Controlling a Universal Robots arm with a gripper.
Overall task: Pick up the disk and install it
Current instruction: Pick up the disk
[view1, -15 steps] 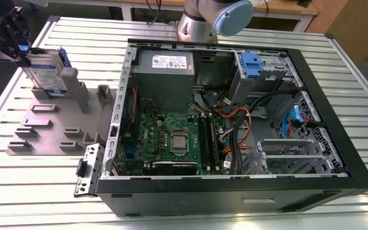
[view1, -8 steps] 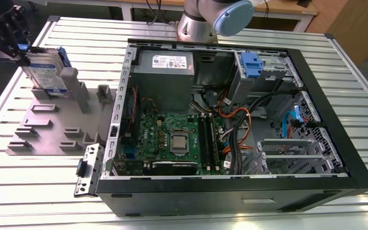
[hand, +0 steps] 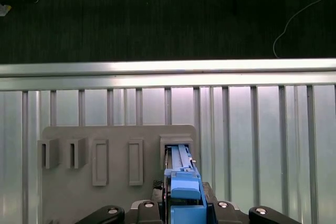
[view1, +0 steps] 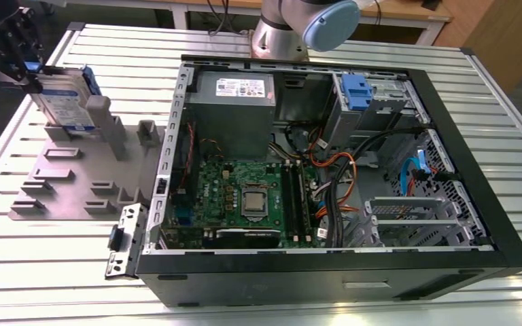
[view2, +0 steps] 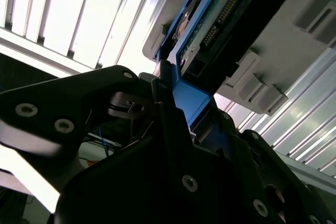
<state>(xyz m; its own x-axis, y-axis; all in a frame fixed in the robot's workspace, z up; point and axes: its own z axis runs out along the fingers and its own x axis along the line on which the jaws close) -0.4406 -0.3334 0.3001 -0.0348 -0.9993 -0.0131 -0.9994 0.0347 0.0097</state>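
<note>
step in hand, as i judge it: the grasp and lift-out of the disk (view1: 68,102). it stands on edge in an end slot of the grey holder plate (view1: 71,183), which lies on the table (view1: 43,272) just beside the computer case (view1: 334,272), on the exterior view's left.

tool (view2: 186,103): in both wrist views its black fingers (view2: 163,85) sit on either side of the blue carrier bracket and look clamped on it. i see no gap.

to do this well, i think: pull straight along the slot so the bracket does not bind on the slot walls. keep the grip on the bracket, not the circuit-board face. check the drive hangs square before going toward the case.

containers:
- holder plate: the disk in one slot; the neighbouring slots (hand: 135,161) look bare.
- case, lying open side up: grey power supply (view1: 234,109) and a small blue latch (view1: 356,92) along the far wall, green motherboard (view1: 242,190) mid-floor, orange and black cables (view1: 334,170) beside it, a silver cage (view1: 415,217) toward the near wall.
</note>
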